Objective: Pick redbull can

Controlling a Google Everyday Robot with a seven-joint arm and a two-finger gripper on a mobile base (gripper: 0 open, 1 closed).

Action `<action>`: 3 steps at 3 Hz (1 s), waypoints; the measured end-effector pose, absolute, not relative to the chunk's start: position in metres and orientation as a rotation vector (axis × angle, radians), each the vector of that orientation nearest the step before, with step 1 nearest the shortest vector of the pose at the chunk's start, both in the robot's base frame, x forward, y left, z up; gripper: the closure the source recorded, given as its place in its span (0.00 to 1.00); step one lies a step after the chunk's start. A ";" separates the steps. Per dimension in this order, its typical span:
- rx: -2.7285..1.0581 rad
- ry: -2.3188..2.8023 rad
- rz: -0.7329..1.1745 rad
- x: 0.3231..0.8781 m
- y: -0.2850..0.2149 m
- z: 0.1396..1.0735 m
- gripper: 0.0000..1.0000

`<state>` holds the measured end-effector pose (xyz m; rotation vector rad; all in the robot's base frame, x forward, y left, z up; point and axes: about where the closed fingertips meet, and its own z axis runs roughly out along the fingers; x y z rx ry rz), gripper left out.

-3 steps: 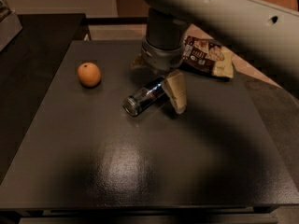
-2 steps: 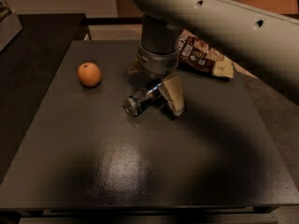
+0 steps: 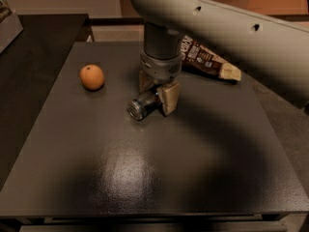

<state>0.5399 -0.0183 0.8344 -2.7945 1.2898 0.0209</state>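
Note:
The redbull can (image 3: pixel 141 106) lies on its side on the dark table (image 3: pixel 145 178), its silver end facing front left. My gripper (image 3: pixel 157 91) comes straight down over the can's rear half. One tan finger pad (image 3: pixel 169 98) is at its right side and the other finger (image 3: pixel 145 81) stands at its far side. The fingers are closing on the can, which still rests on the table. The arm hides the can's rear end.
An orange (image 3: pixel 91 77) sits to the left of the can, well apart from it. A dark brown snack bag (image 3: pixel 207 62) lies behind and to the right of the gripper. A second dark surface (image 3: pixel 38 47) adjoins on the left.
The near finger pad has moved left toward the can, as the fingers are closing on it. The arm has shifted slightly left. The can and the orange have stayed in place.

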 end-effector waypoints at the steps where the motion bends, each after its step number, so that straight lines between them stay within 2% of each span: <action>1: -2.798 1.283 0.030 0.540 -0.020 0.837 0.64; 2: -2.769 1.294 0.036 0.540 -0.021 0.850 0.87; 3: -2.712 1.320 0.021 0.542 -0.024 0.879 1.00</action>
